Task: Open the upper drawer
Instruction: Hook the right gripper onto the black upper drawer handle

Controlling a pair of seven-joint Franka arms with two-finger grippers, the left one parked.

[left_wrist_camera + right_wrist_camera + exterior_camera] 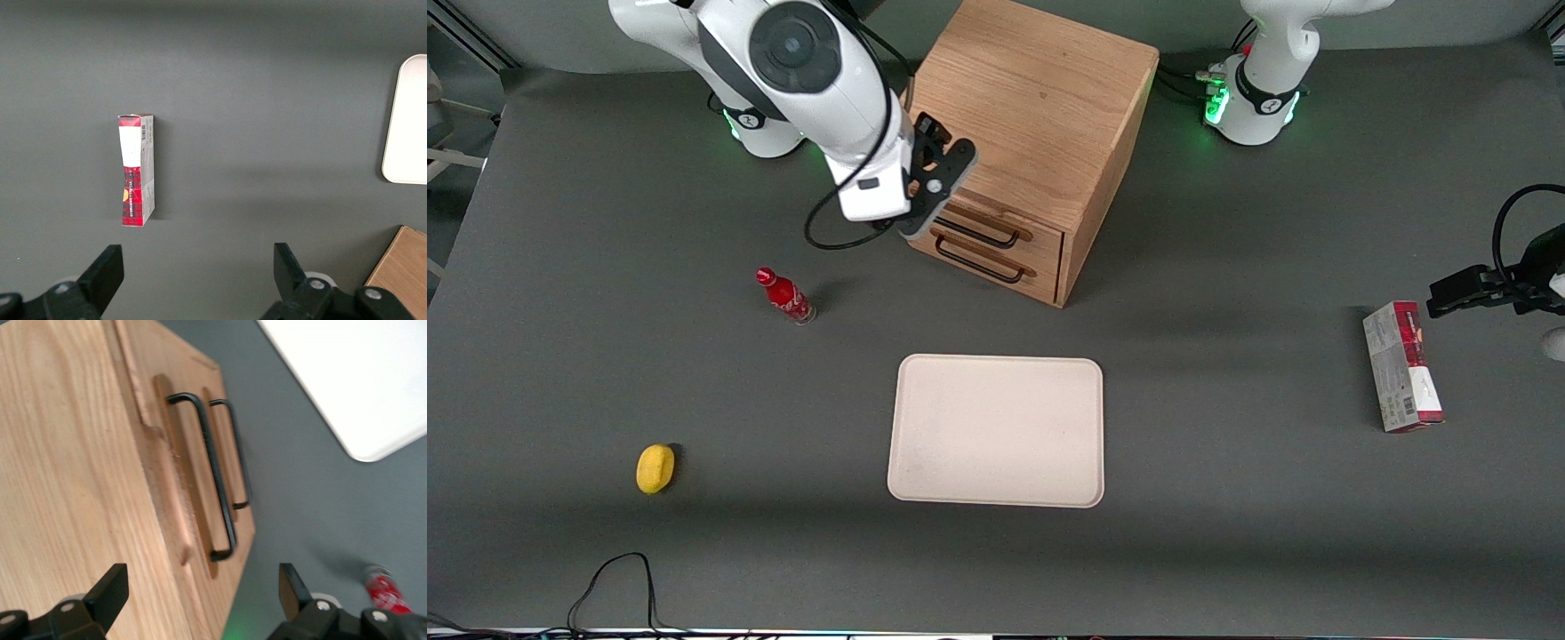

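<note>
Grey worktop [1227,267] carries the oak cabinet [1032,116]. Upper drawer [996,233] shut, its handle bar [210,473] running lengthwise just below the gripper [200,593], jaws wide (nothing held) above the cabinet's front edge.

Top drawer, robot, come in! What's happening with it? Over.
Claw open, hovering at the cabinet's front by the handles. Upper drawer shut, its black handle not gripped. Nothing blocking the drawer.

The upper drawer [179,477] shows grained light oak with a black metal bar handle [207,477], beneath the matt black gripper [934,191] with spread fingers, above the matt grey table [1227,498].
</note>
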